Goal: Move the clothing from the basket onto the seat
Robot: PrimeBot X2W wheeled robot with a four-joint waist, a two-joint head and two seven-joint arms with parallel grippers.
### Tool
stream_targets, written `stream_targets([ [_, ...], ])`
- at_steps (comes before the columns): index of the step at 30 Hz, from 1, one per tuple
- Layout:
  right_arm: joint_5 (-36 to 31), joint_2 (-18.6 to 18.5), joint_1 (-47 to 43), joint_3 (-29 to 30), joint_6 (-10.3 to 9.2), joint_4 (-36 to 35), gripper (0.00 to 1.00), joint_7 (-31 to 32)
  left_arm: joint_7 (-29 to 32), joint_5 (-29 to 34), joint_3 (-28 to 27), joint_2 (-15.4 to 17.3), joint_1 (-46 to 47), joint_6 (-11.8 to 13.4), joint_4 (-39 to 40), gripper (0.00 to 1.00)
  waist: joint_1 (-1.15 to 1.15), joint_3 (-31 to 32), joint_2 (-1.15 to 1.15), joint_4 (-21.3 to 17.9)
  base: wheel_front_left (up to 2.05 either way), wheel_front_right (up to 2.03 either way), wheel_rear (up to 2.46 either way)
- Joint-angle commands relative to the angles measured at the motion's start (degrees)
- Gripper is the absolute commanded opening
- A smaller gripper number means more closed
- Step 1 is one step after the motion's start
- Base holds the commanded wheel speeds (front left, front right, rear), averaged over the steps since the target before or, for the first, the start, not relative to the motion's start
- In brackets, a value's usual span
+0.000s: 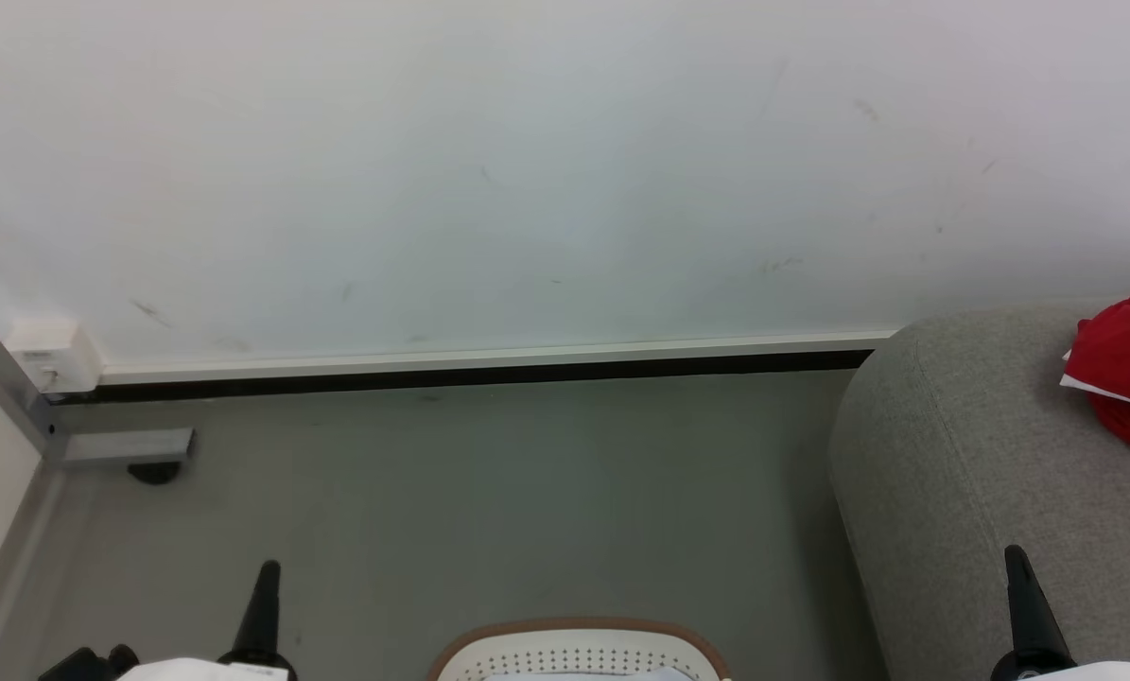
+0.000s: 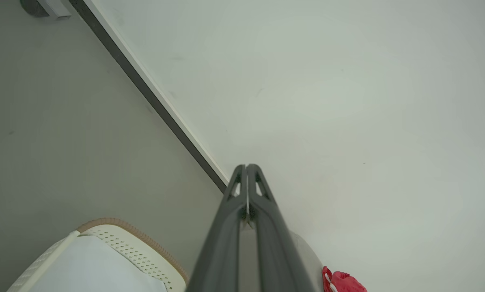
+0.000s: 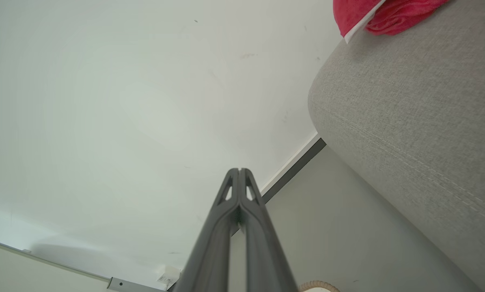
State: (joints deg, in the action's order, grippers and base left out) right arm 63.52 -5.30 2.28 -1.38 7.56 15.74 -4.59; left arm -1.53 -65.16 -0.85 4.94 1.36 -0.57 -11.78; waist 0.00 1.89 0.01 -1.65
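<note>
Red clothing [image 1: 1127, 369] with a thin white trim lies on the grey seat [image 1: 962, 463] at the right. The same clothing [image 3: 384, 14] rests on the seat [image 3: 412, 113] in the right wrist view, and a bit of clothing [image 2: 343, 282] peeks in at the bottom of the left wrist view. The cream basket [image 1: 579, 653] with its brown rim sits at the bottom centre; the basket [image 2: 116, 251] shows a pale inside. My left gripper [image 1: 269, 570] is shut, empty, left of the basket. My right gripper [image 1: 1017, 558] is shut, empty, in front of the seat.
A white wall [image 1: 527, 170] with a dark baseboard [image 1: 470, 374] runs across the back. A grey metal frame foot [image 1: 130, 449] and a white box [image 1: 49, 355] stand at the left. Grey floor [image 1: 489, 501] lies between wall, basket and seat.
</note>
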Motion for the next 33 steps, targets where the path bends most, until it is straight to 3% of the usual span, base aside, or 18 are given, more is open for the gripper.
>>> stream_targets([
  [1,1.7,-0.6,1.4,0.3,-0.07,-0.8,0.00,0.3,0.3,-1.3,-0.5,0.2,1.3,-0.5,0.7,0.00,0.00,0.0,-0.01,0.0,0.00,0.00,0.00],
  [33,21.6,-2.7,3.4,-0.1,-0.10,-1.5,0.00,2.8,4.9,-16.3,-3.7,-1.1,3.5,-2.3,1.1,0.00,0.00,-0.9,-0.01,0.8,0.00,0.00,0.00],
])
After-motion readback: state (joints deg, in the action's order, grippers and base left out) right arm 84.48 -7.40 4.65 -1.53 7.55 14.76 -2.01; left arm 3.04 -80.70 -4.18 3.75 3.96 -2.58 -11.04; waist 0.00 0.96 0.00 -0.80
